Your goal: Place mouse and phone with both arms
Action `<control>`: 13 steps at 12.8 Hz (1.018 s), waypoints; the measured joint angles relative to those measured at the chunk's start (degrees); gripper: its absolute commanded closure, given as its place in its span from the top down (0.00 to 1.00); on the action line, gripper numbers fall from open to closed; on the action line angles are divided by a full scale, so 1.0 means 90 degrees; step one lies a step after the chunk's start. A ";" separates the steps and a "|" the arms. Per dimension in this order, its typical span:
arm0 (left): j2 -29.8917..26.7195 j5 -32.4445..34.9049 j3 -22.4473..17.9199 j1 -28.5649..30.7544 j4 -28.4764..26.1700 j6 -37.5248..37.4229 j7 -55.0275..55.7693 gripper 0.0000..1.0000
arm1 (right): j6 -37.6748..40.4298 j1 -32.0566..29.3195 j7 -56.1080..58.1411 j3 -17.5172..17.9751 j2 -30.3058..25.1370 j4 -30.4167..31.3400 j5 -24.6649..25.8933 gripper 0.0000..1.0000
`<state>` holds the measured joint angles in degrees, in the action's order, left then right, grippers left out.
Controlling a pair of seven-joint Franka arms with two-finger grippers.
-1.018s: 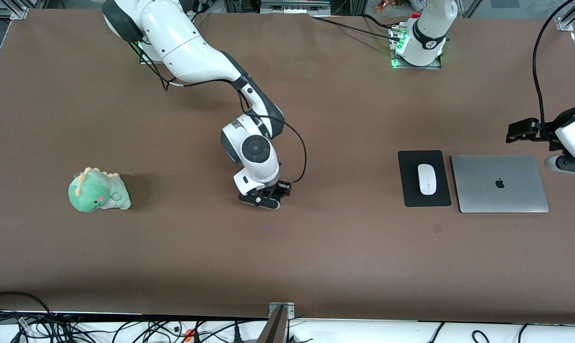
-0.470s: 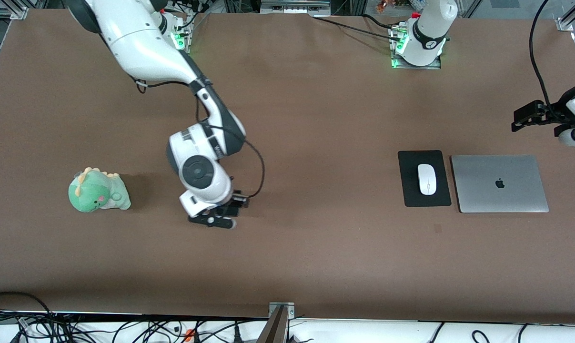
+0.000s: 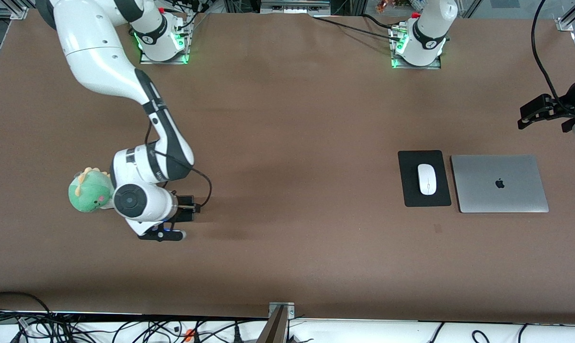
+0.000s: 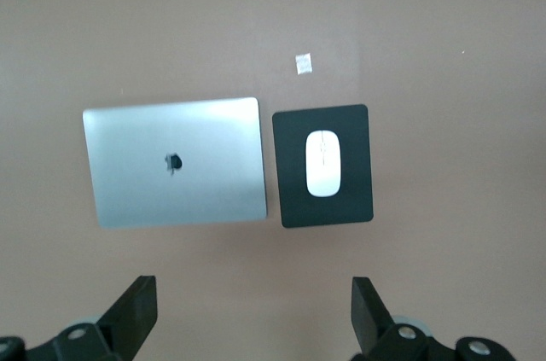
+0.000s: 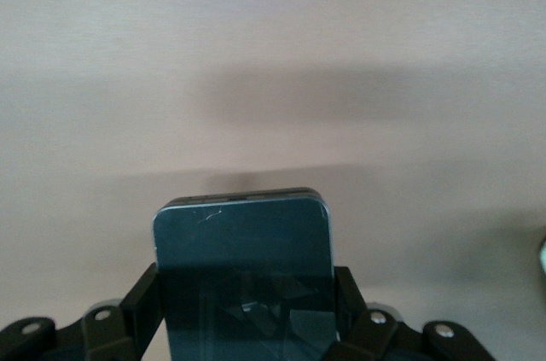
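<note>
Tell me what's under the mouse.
The mouse lies on a black mouse pad, beside the laptop. The pad's rim shows all round it; what lies beneath the pad is hidden.

Bystanders on the brown table (image 3: 316,119)

A closed silver laptop (image 3: 499,183) is lying just beside a black mouse pad (image 3: 411,162) — a green plush dinosaur (image 3: 88,189) is sitting well apart.

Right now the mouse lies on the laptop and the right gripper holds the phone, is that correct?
Not quite: the front view shows the mouse lying on the black mouse pad, beside the laptop. The right gripper does hold the phone.
</note>
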<state>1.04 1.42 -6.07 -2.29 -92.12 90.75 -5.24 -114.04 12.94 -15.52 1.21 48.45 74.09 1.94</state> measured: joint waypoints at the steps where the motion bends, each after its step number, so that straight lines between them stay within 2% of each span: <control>1: 0.0000 0.0000 0.0000 -0.0001 0.0000 -0.0037 0.0045 1.00 | -0.0101 -0.0103 0.0138 0.0000 0.0002 0.0110 0.0000 0.57; 7: -0.0001 0.0000 0.0017 -0.0149 0.0030 -0.0031 0.0011 1.00 | -0.0867 -0.0342 0.0422 0.0002 0.0006 0.0793 0.0000 0.61; 10: -0.0001 0.0000 0.0009 -0.0147 0.0044 -0.0025 -0.0071 1.00 | -0.1005 -0.0432 0.0543 0.0003 0.0000 0.0881 -0.0001 0.65; 12: 0.0000 0.0000 0.0007 -0.0145 0.0047 -0.0025 -0.0079 1.00 | -0.1006 -0.0544 0.0634 0.0002 0.0000 0.0888 -0.0003 0.92; 13: 0.0000 -0.0001 0.0007 -0.0144 0.0048 -0.0025 -0.0081 1.00 | -0.1008 -0.0582 0.0643 0.0003 0.0000 0.0888 -0.0017 0.97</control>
<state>1.04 1.41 -6.01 -3.59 -91.69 90.53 -5.97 -123.11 7.70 -9.74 1.24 48.45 82.09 1.78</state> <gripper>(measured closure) 0.000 0.176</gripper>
